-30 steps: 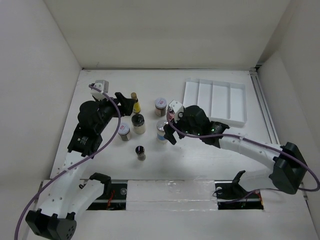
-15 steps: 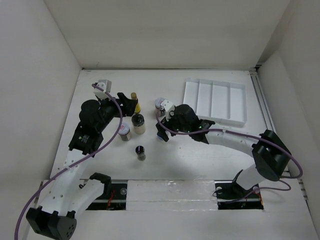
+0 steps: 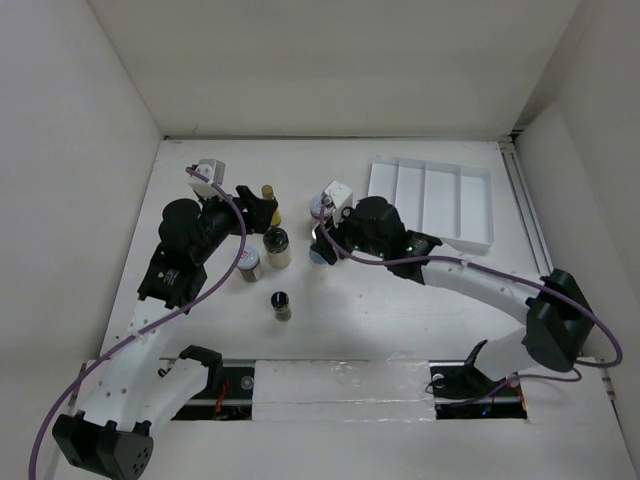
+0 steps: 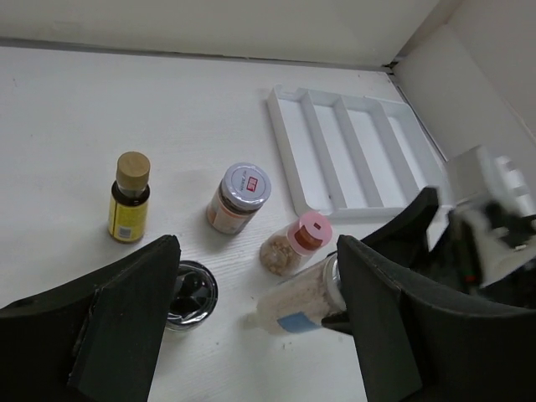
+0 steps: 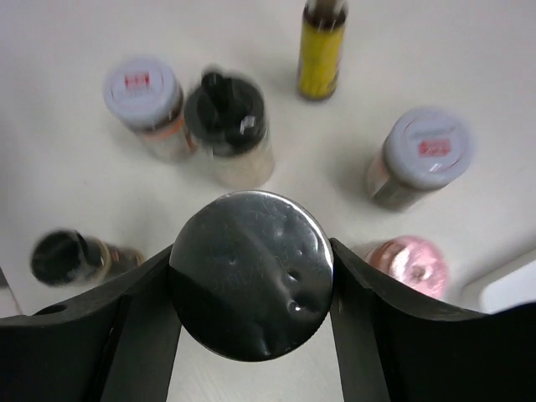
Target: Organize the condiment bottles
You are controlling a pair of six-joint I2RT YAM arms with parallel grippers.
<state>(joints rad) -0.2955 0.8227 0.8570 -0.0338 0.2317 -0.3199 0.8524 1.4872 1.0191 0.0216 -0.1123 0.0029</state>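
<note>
Bottles numbered seven by our count in the right wrist view: one blue-banded bottle [image 4: 291, 306], one slim yellow bottle [image 5: 322, 46], one pink shaker [image 5: 408, 268], one cream-filled jar [image 5: 228, 126], one small black-capped bottle [image 5: 71, 255], a first grey-lidded jar [image 5: 146, 105] and a second grey-lidded jar [image 5: 423, 155]. We saw one white divided tray [image 3: 437, 200] with four compartments, set close beside the cluster on the worktop [image 3: 400, 310].

The right end effector [image 5: 251, 275] was clamped on the blue-banded bottle at its shiny silver lid. The bottle hung tilted beside the pink shaker, and we could not tell whether its base touched the worktop. The left end effector [image 3: 256, 206] stood wide, holding nothing, high above the worktop.

We judged these containers light and rigid, with smooth round walls likely to slip or twist between flat pads. A hold on the lid alone looked prone to let the body swing, so we judged a grip across the body, just under the cap, the safer one. If they were glass, a drop could crack them.
</note>
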